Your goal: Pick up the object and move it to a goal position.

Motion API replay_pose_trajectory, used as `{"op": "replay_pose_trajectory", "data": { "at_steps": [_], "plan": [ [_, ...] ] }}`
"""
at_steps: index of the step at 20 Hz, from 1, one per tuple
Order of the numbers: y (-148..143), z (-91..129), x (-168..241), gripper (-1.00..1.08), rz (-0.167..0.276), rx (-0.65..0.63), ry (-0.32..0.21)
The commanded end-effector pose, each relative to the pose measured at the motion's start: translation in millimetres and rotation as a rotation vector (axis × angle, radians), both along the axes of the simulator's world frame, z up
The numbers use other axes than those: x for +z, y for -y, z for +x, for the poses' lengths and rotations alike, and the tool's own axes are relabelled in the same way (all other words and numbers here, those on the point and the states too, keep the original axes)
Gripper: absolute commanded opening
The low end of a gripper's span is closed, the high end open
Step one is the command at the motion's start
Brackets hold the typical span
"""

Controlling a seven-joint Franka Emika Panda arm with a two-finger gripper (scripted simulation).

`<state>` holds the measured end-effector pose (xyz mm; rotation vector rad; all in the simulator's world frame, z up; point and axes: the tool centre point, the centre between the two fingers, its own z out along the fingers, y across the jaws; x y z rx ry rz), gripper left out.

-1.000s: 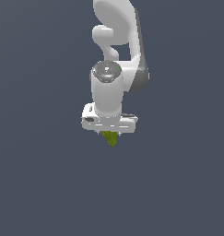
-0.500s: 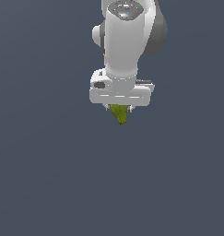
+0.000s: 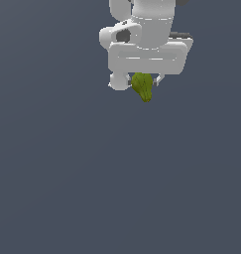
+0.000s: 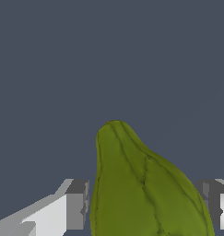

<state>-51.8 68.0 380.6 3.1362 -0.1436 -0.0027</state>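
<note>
My gripper [image 3: 142, 82] clamps the object [image 3: 142, 86] at its broad end (likely light, rigid; bumpy skin aids grip).

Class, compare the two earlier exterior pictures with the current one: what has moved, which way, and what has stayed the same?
The arm has carried the claw and the green object up and toward the exterior view's right; both also look larger, so they seem nearer the camera. Nothing was picked up or released. The claw stays shut on the object, narrow end pointing down, against the same plain grey background.
</note>
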Motion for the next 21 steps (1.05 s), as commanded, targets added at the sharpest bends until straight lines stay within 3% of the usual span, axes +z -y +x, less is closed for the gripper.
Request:
{"op": "replay_pose_trajectory", "data": {
  "at_steps": [1,11,21],
  "plan": [
    [-9.9,-11.0,27.6,-1.0,0.0,0.0,0.001],
    [-39.5,-39.5,105.9,-1.0,0.001,0.0,0.002],
    [-49.2,-46.5,130.2,-1.0,0.002,0.0,0.002]
  ]
}}
